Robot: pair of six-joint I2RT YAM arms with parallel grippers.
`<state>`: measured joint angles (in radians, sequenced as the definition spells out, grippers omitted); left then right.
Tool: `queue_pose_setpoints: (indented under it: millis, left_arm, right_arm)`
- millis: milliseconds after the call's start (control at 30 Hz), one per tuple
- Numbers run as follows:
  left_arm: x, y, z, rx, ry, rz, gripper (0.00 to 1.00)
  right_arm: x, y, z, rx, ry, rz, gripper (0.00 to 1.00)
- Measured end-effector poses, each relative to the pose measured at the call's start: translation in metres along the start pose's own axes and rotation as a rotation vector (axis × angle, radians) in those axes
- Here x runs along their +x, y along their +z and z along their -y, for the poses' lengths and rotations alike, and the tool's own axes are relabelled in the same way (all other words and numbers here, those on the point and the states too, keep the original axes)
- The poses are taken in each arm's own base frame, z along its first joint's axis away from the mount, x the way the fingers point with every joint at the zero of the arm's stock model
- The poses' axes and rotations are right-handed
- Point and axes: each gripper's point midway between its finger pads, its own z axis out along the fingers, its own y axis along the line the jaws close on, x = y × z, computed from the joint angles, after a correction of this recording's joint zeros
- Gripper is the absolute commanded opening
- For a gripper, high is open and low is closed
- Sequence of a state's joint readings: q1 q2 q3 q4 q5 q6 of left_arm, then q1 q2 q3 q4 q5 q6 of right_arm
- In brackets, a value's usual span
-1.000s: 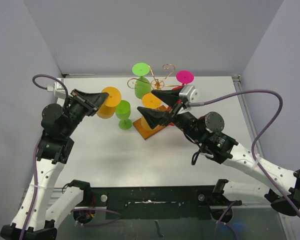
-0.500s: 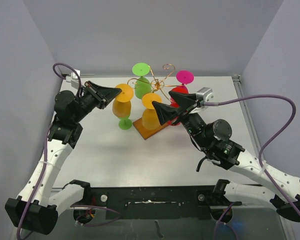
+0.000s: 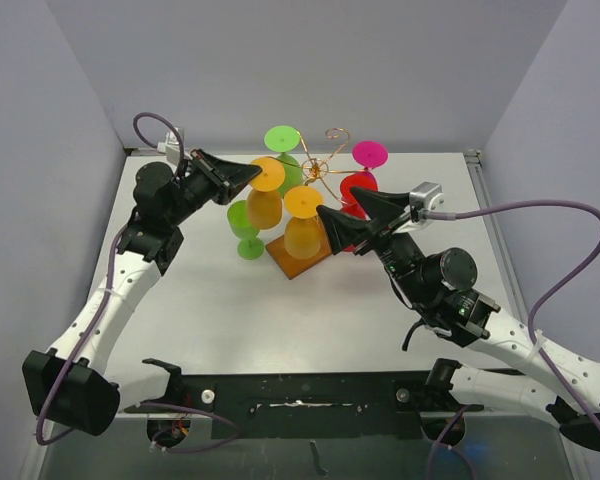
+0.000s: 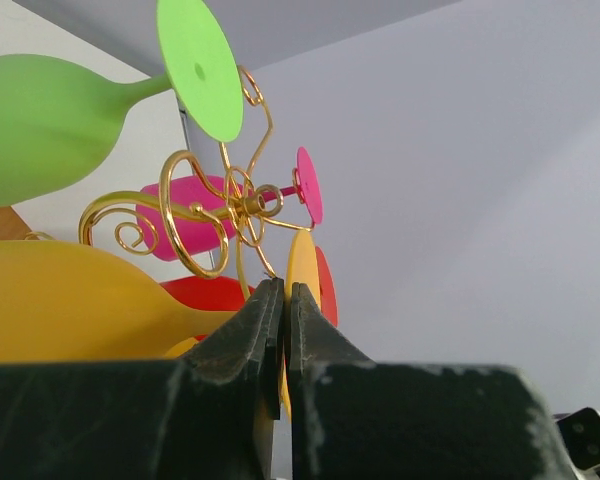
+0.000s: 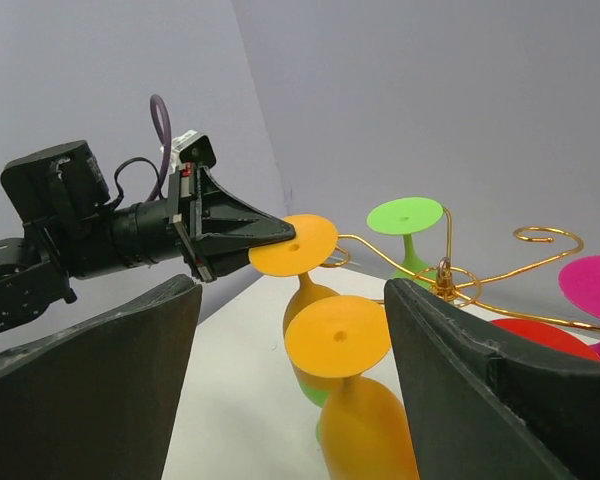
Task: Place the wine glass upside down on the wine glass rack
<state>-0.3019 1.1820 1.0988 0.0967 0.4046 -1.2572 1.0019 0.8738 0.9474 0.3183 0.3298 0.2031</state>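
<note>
The left gripper (image 3: 252, 172) is clenched on the edge of the orange wine glass's foot, and the bowl hangs below the jaws. Just ahead of the fingertips stands the wine glass rack (image 3: 288, 258), with a gold curl (image 4: 170, 215) that looks free (a hanging green glass (image 4: 40, 120) sits up and left of it in the wrist view). I judge the stem should slide level into that curl, foot above the wire, with release only once it rests. Room is tight, because a second orange glass (image 3: 301, 238) and a red glass (image 3: 358, 185) crowd beyond the jaws. The right gripper (image 3: 336, 201) is spread wide, grasping nothing, the rack just before it.
</note>
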Motion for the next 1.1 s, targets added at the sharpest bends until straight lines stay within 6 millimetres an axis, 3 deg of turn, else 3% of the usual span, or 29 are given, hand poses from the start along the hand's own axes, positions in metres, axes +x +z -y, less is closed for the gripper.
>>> queue_pose_setpoints:
  millis: [533,1100]
  left_arm:
    - [-0.004,0.042,-0.006,-0.019,-0.059,-0.02,0.0]
    - [-0.027,0.049,-0.019,-0.081,-0.02,0.108,0.0]
  right_arm:
    - [-0.005,-0.008,0.005,0.016,0.02,0.016,0.76]
    - [-0.004,-0.01,0.005,0.017,0.026,0.012,0.76]
